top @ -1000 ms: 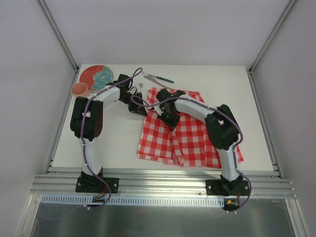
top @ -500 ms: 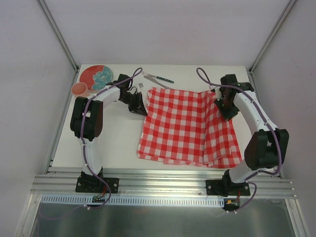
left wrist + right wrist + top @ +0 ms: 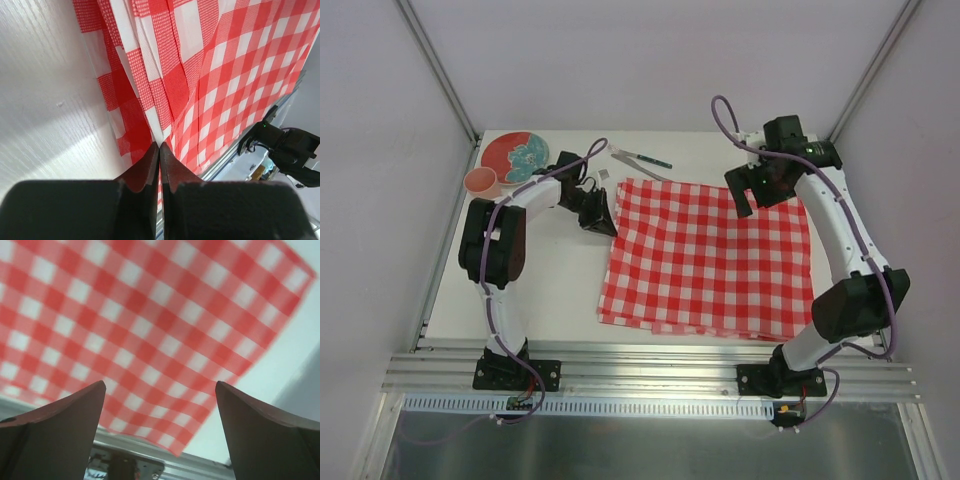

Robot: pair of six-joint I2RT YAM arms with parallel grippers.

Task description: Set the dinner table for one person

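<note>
The dinner table (image 3: 560,290) is an off-white top with a red-and-white checked cloth (image 3: 710,255) spread flat over its middle and right. My left gripper (image 3: 601,214) is shut on the cloth's left edge; in the left wrist view the closed fingertips (image 3: 160,146) pinch a folded edge of the cloth (image 3: 225,60). My right gripper (image 3: 748,192) hovers open above the cloth's far right part. Nothing is between its fingers (image 3: 75,410), and the cloth (image 3: 125,305) lies below them.
A red and teal plate (image 3: 515,157) and an orange cup (image 3: 483,182) sit at the far left corner. Cutlery (image 3: 642,158) lies beyond the cloth's far edge. An aluminium rail (image 3: 650,365) runs along the near edge. Walls close in left and right.
My right arm swept from the cloth's middle to the far right, unfolding the cloth to full width, then opened and rose off it. The left gripper stayed shut on the cloth's left edge.
</note>
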